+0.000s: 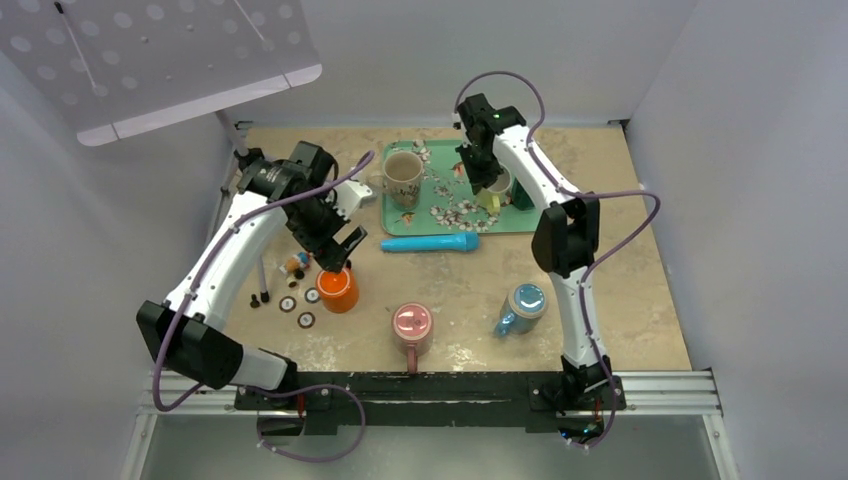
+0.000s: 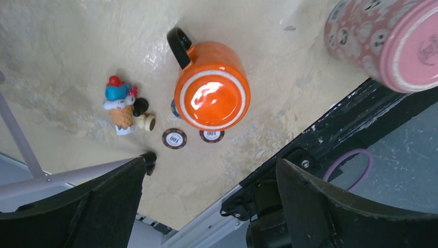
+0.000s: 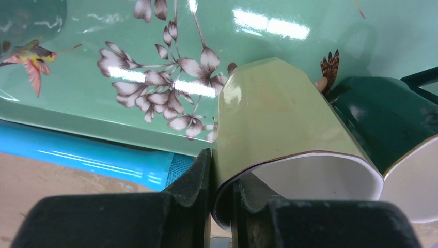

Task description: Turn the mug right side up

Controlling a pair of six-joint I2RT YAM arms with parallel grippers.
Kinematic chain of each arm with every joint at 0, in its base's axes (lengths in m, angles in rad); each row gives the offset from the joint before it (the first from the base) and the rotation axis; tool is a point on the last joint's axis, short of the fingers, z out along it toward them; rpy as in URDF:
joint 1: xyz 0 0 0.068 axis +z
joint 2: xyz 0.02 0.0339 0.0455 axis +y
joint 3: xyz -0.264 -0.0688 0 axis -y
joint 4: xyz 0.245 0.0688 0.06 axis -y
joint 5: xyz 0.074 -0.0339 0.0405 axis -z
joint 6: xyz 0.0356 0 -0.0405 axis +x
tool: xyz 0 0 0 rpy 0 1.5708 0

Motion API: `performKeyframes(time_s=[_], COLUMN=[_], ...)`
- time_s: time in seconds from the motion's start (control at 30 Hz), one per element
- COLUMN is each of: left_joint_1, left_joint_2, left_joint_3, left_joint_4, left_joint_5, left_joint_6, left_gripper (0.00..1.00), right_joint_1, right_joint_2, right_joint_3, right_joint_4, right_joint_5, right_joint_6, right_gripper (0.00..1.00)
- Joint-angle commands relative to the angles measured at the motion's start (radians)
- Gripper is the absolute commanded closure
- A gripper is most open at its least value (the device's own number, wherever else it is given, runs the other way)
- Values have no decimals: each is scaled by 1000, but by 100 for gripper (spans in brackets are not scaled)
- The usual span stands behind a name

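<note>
Right gripper (image 3: 222, 168) clamped on yellow-green mug (image 3: 274, 119) rim, mouth up on tray (image 3: 77, 26) (one o'clock, seemingly righted); left gripper (image 2: 210, 163) spread over inverted orange mug (image 2: 212, 93).

The pale green mug (image 3: 274, 113) is mouth-up over the floral tray (image 3: 129, 31).

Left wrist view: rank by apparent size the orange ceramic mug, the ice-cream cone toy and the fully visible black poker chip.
1. orange ceramic mug, largest
2. ice-cream cone toy
3. black poker chip, smallest
</note>
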Motion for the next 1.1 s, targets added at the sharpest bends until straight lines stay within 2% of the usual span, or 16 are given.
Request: performKeyframes(time_s=[0.0,0.13,0.2,0.27,0.37,0.47,0.53,0.63,0.67,0.7,0.8,0.87,0.97,1.07], left_joint_1=[62,91,109,121,119,78,-4,-138,-172,-207,-326,-442,-660,-809], left_joint_2=[5,-19,-55,-93,-107,-129,-183,-240,-219,-199,-196,-218,-225,-238], left_joint_3=[-88,-189,-257,-295,-287,-224,-218,-222,-195,-167,-122,-127,-172,-264], left_joint_4=[47,94,136,157,150,78,62,-17,-78,-137,-250,-215,-65,83], left_joint_5=[-55,-37,-8,16,66,234,318,429,460,478,467,409,329,309], left_joint_6=[83,174,234,270,235,222,287,534,625,721,966,1041,1086,1184], left_gripper=[0,0,2,3,3,9,10,10,10,9,4,3,3,1], right_joint_1=[3,2,1,2,2,3,2,1,2,0,-2,-2,-3,-4], right_joint_2=[10,39,51,54,41,2,-40,-137,-178,-218,-333,-401,-515,-620], right_joint_3=[21,25,28,26,28,52,56,29,10,-13,-89,-146,-264,-423], right_joint_4=[28,51,52,55,62,68,78,120,139,157,201,220,263,318], right_joint_5=[41,-2,-3,5,10,14,15,-23,-46,-64,-91,-91,-91,-118], right_joint_6=[-35,-36,-36,-36,-32,-14,-6,-6,-7,-7,-8,-5,13,30], right_gripper=[100,100,90,75,56,46,41,36,24,20,18,18,18,18])
